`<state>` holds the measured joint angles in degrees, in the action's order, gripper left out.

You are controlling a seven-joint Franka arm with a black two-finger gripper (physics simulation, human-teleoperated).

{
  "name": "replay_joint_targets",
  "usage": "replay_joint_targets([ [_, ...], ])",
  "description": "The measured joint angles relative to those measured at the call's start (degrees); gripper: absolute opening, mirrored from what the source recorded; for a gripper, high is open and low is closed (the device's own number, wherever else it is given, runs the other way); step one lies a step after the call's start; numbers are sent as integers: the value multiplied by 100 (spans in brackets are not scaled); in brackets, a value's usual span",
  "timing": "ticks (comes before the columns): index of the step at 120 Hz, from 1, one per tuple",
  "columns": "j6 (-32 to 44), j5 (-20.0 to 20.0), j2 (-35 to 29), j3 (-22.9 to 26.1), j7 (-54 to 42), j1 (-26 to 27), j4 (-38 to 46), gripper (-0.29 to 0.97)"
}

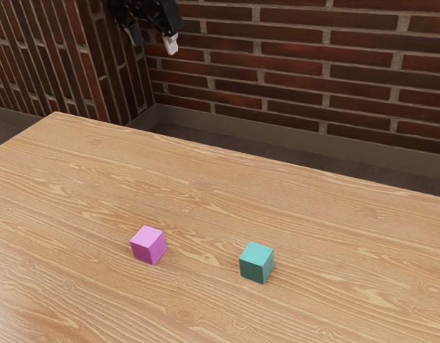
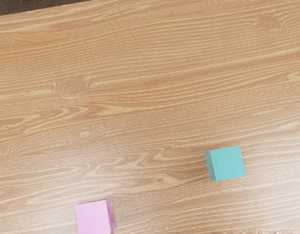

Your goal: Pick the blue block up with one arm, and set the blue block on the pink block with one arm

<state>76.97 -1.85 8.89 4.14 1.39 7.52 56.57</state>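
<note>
Reaching the blue block (image 1: 256, 261), which looks teal, is the step in hand. It sits on the table (image 1: 77, 164), apart from the pink block (image 1: 148, 244) and toward the exterior view's right of it. The gripper (image 1: 153, 36) hangs high by the brick wall (image 1: 313, 64), fingers spread and empty. It should descend straight over the block, squaring its fingers to two opposite faces.
</note>
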Motion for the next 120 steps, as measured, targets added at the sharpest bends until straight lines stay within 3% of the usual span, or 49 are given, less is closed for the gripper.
replay_joint_targets([
  [19,157,-541,224,106,526,948,32,68],
  [36,193,-857,302,142,854,1224,293,68],
  [44,314,-916,735,125,997,1357,536,68],
  [71,1215,-619,2033,124,1678,1027,661,68],
  [107,2084,-489,2352,120,2215,842,802,68],
  [120,2502,-496,2489,116,2346,762,1218,68],
])
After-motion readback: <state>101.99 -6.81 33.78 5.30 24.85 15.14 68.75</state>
